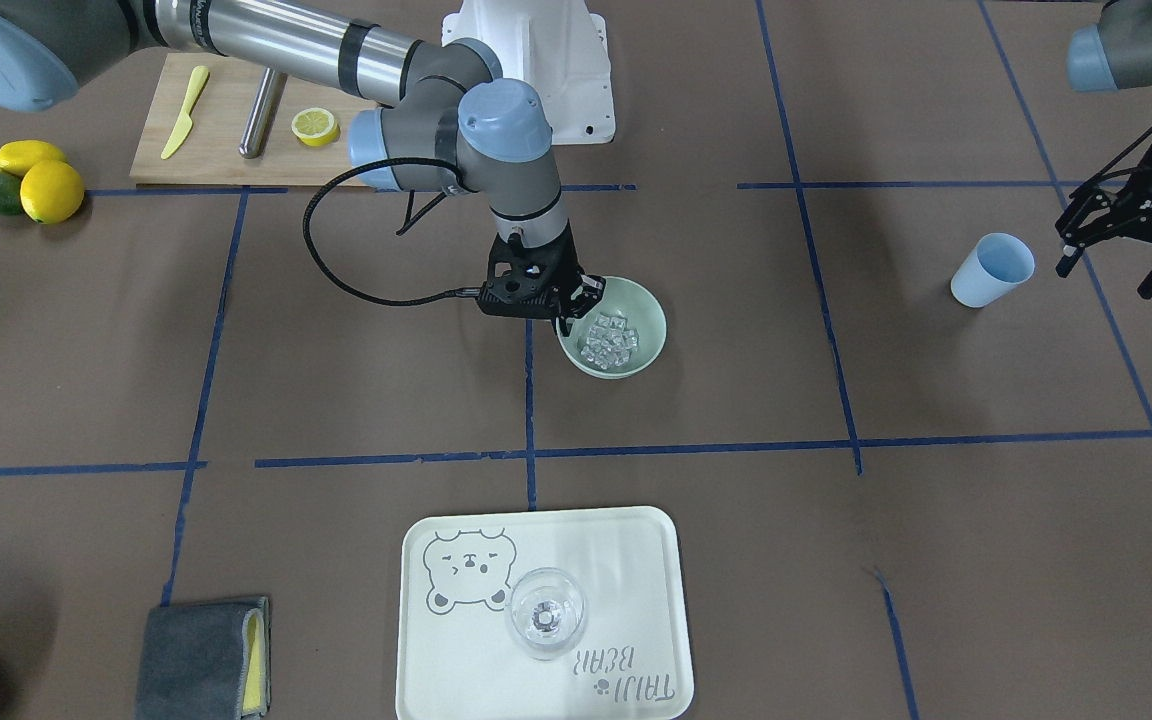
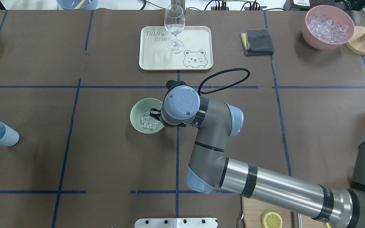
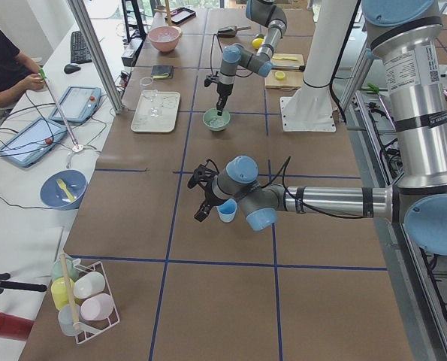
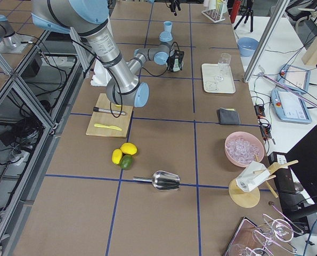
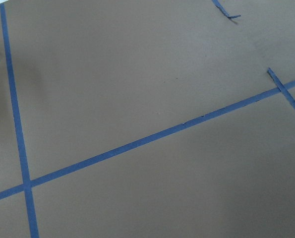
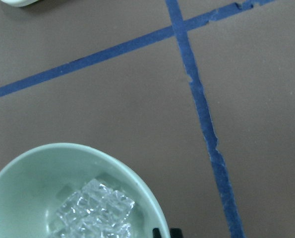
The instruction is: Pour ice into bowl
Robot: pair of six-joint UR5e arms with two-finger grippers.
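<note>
The pale mint-green bowl (image 1: 652,312) stands near the table's middle with the ice (image 1: 611,336), a heap of small clear cubes, inside it. My right gripper (image 1: 576,310) points down at the bowl's rim on the right side, its jaws closed on that rim. The right wrist view shows the bowl (image 6: 33,168), the ice (image 6: 95,214) and dark fingertips (image 6: 158,232) at the rim. A blue cup (image 1: 991,270) stands upright, empty. My left gripper (image 1: 1108,275) hangs open and empty just beside it. The left wrist view shows only bare table.
A white tray (image 1: 636,560) with a clear glass (image 1: 546,612) sits on the operators' side. A pink tub of ice (image 2: 328,27) and a grey cloth (image 2: 258,41) are at the far right. A cutting board (image 1: 226,150) and lemons (image 1: 41,180) lie near the robot's base.
</note>
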